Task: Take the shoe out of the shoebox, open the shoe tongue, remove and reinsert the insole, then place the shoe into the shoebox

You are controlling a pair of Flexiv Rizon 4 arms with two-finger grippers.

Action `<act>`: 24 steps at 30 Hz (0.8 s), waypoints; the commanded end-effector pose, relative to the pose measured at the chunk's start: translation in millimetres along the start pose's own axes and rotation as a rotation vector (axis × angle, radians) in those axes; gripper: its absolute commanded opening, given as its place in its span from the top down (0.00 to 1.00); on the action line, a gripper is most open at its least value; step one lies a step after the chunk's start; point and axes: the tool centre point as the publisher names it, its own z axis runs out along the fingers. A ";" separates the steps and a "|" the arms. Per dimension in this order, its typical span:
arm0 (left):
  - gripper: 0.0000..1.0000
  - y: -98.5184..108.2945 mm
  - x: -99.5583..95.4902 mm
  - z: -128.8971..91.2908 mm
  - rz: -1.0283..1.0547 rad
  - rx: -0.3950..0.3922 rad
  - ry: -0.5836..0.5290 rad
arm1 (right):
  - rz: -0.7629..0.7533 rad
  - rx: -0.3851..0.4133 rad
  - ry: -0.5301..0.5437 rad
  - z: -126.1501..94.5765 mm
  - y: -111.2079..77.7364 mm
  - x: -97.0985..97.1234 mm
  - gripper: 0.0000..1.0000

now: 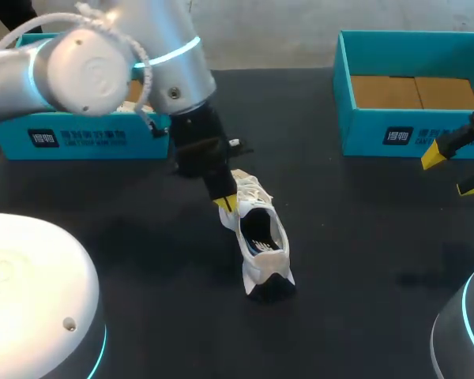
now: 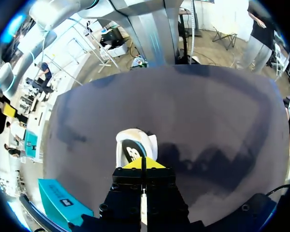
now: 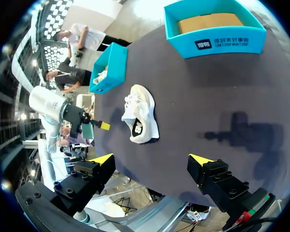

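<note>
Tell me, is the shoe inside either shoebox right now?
No, the shoe lies on the dark table, outside the left shoebox and the right shoebox.

A flat bench [image 1: 363, 237] with a dark grey matte top is seen; soft shadows are cast across it, and faint pale light is reflected.

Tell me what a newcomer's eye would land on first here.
The white shoe in the middle of the dark table, with the left claw shut just beside its laces. Next, the empty teal shoebox at the far right, with the right claw open near its front wall.
</note>
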 end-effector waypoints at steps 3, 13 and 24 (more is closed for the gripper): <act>1.00 12.0 -18.8 20.0 0.009 -0.006 0.229 | 0.002 0.000 -0.003 0.8 -0.1 0.0 0.00; 1.00 1.7 -20.2 41.7 0.034 0.005 0.314 | 0.002 0.000 -0.003 0.8 -0.1 0.0 0.00; 1.00 2.4 -14.1 51.2 0.019 -0.003 0.346 | 0.002 0.000 -0.003 0.8 -0.1 0.0 0.00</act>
